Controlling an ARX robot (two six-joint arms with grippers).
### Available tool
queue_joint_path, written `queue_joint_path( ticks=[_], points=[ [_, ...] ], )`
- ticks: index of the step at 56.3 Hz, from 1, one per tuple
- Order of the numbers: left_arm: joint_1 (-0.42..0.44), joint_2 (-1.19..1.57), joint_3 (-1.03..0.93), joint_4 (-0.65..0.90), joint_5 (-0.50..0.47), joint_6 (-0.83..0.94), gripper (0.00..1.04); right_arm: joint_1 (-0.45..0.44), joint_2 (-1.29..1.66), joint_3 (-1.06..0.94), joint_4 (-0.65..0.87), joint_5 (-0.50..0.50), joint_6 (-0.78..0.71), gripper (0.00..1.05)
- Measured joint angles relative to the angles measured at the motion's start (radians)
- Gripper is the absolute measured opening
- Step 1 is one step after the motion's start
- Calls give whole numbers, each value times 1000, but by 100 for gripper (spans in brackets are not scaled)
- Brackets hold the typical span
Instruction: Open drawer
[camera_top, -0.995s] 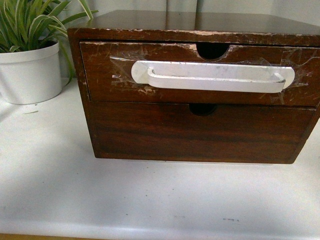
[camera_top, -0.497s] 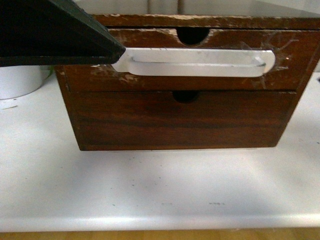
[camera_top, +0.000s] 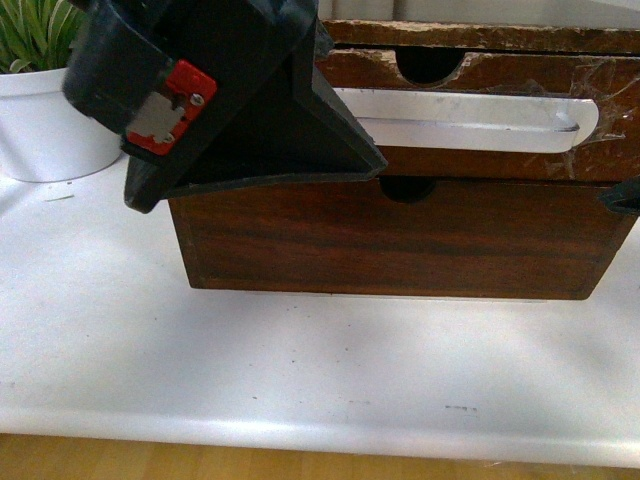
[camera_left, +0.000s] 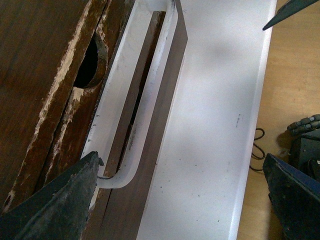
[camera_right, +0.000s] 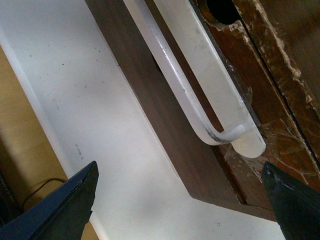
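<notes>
The drawer (camera_top: 500, 75) is the upper dark brown front of the wooden box, with a half-round notch and a chipped top edge. Its long white handle (camera_top: 470, 120) is taped on. My left gripper (camera_top: 300, 150) hangs in front of the handle's left end and hides it. In the left wrist view the left gripper (camera_left: 181, 165) is open, with one fingertip (camera_left: 92, 167) right at the handle's (camera_left: 152, 95) curved end. In the right wrist view my right gripper (camera_right: 179, 170) is open below the handle's (camera_right: 200, 85) other end, holding nothing.
A plain lower drawer front (camera_top: 400, 240) sits under the handled one. A potted plant in a white pot (camera_top: 50, 120) stands at the left. The box rests on a white tabletop (camera_top: 300, 350) with a rounded front edge (camera_top: 300, 462).
My left gripper has come down and rightwards across the drawer front and now covers the handle's left end. A tip of the right gripper has appeared at the right edge.
</notes>
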Motion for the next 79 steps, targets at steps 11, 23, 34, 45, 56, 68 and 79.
queue_joint_path(
  ticks=[11, 23, 34, 45, 56, 68, 79],
  points=[
    [-12, 52, 0, -1, -30, 24, 98, 16, 25, 0, 15, -8, 0, 96],
    [-17, 80, 9, 14, -38, 29, 98, 21, 53, 1, 34, -15, 5, 96],
    [-18, 105, 19, 24, -51, 51, 98, 34, 83, 19, 52, -14, 11, 96],
    [-20, 118, 34, 3, -58, 86, 98, 41, 105, 33, 60, -18, 14, 96],
    [-24, 124, 47, -27, -56, 122, 98, 45, 147, 53, 79, -23, 19, 96],
    [-24, 126, 47, -27, -54, 126, 98, 63, 184, 71, 72, -28, 23, 96],
    [-24, 127, 47, -24, -53, 127, 98, 79, 207, 75, 68, -19, 23, 96]
  ],
)
